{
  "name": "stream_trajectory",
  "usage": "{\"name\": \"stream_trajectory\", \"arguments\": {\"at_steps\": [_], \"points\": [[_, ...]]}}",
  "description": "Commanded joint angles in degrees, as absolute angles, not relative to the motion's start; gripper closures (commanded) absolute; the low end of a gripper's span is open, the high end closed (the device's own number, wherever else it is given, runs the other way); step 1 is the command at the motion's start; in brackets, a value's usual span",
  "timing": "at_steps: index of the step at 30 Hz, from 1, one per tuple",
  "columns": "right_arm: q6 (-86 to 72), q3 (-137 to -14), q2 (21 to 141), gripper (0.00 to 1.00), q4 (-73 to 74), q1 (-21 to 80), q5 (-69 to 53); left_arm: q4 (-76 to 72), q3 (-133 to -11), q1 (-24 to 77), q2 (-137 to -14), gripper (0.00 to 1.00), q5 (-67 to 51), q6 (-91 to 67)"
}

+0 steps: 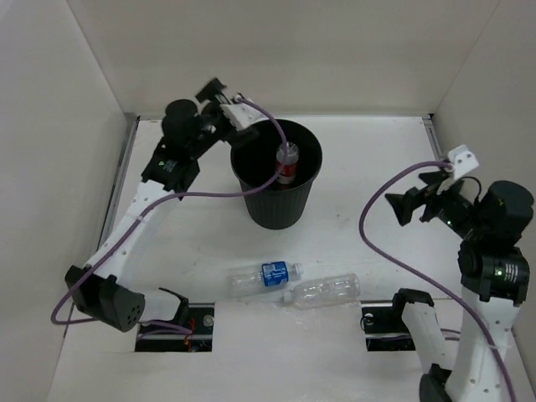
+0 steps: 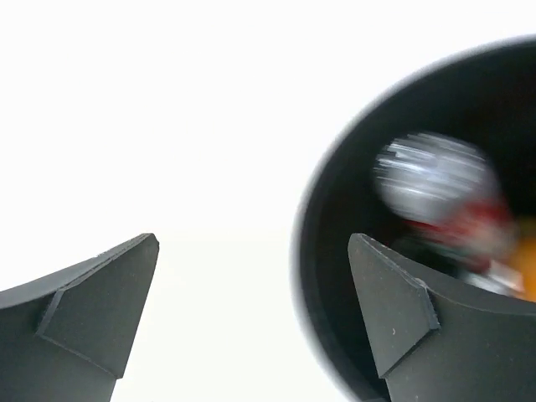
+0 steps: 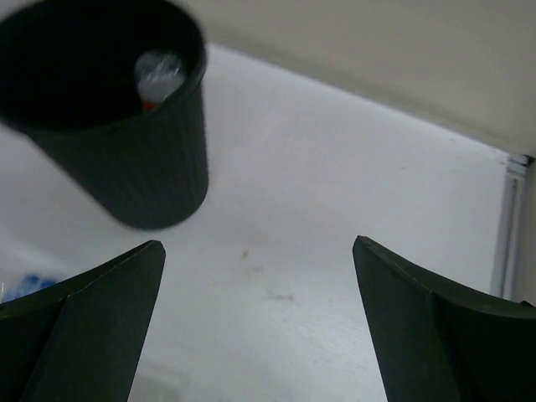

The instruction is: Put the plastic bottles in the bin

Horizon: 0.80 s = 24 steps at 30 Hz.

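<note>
The left end effector [image 2: 253,243] was seen spread open at the bin [image 1: 280,205], with the red-labelled bottle [image 1: 287,162] just ahead inside it, so that drop was judged done and the blue-labelled bottle [image 1: 266,276], well behind, to need grasping next.

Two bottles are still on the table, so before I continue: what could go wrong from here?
The clear blue-labelled plastic bottle and the clear unlabelled plastic bottle lie close together, perhaps touching; gripping one could roll the other away. The open left gripper hangs at the rim of the round black plastic bin; a careless pull-back might knock it.
</note>
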<state>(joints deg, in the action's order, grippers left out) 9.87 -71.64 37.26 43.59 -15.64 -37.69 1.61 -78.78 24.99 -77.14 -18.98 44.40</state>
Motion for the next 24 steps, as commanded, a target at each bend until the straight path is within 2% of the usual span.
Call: {"name": "stream_trajectory", "arguments": {"at_steps": [1, 4, 8, 12, 19, 24], "points": [[26.52, -71.54, 39.02, 0.0, 52.97, -4.32, -38.78, -12.28, -85.16, 21.06, -69.62, 0.0, -6.64, 43.33], [32.33, -69.18, 42.35, 0.0, 58.26, 15.02, -25.09, -16.51, -86.74, 17.02, -67.33, 0.0, 2.52, 44.21], [36.21, -61.37, 44.82, 0.0, 55.65, 30.58, -12.77, -18.11, -86.49, 9.9, -63.64, 0.0, 11.32, 44.74], [34.2, -54.51, 48.07, 0.0, 52.31, 45.01, -9.84, -14.34, -84.03, 4.19, -58.81, 0.0, 17.13, 43.95], [33.49, -43.42, 50.97, 0.0, 42.98, 60.76, -9.93, -7.31, -81.3, -4.34, -52.39, 0.0, 16.62, 42.45], [33.31, -42.45, 55.8, 0.0, 42.28, 62.88, -13.79, -4.31, -80.86, -8.04, -51.42, 0.0, 15.82, 40.87]]}}
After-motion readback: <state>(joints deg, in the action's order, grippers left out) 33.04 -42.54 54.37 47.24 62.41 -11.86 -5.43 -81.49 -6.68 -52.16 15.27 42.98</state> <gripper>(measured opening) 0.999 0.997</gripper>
